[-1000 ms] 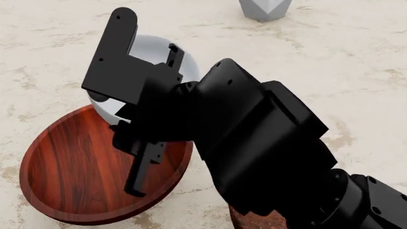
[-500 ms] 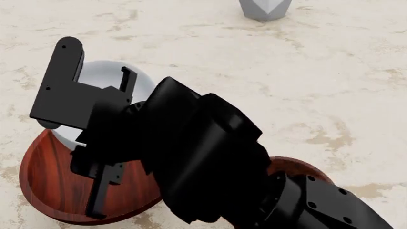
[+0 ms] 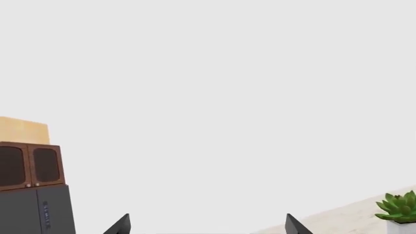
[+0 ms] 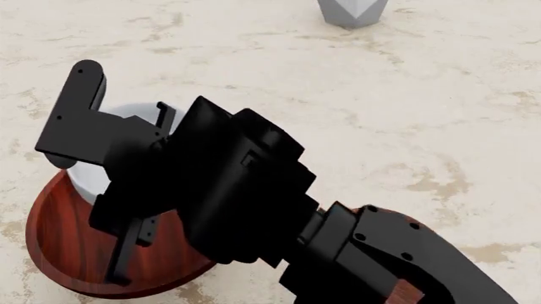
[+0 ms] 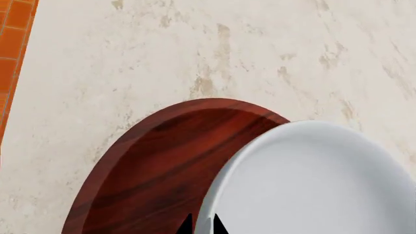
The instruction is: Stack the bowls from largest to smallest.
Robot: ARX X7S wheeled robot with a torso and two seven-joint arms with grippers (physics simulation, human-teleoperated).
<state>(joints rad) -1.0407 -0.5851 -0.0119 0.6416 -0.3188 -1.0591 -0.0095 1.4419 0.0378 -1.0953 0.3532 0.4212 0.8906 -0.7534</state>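
Jaws of the right gripper [image 5: 200, 225] are clenched on the rim of the white bowl [image 5: 312, 183]; in the wrist view the two fingertips pinch its edge, one inside and one outside. The white bowl hangs over the red bowl [image 4: 59, 247], overlapping its far side and not yet centred in it. Whether the two bowls touch cannot be told.

Compared with a second ago, the white bowl has travelled from beyond the red bowl's far rim toward the bench's left edge and lower, so that more of it now lies above the red bowl's interior. Judgement: the carry is nearly complete; what remains is centring, lowering and letting go.

A brown bowl [image 4: 404, 292] shows only as a sliver under the right arm, near the bench's near edge, to the right of the red bowl. It is still unstacked.

Left gripper [image 3: 206, 225] points away from the bench, its fingers spread apart and holding nothing.
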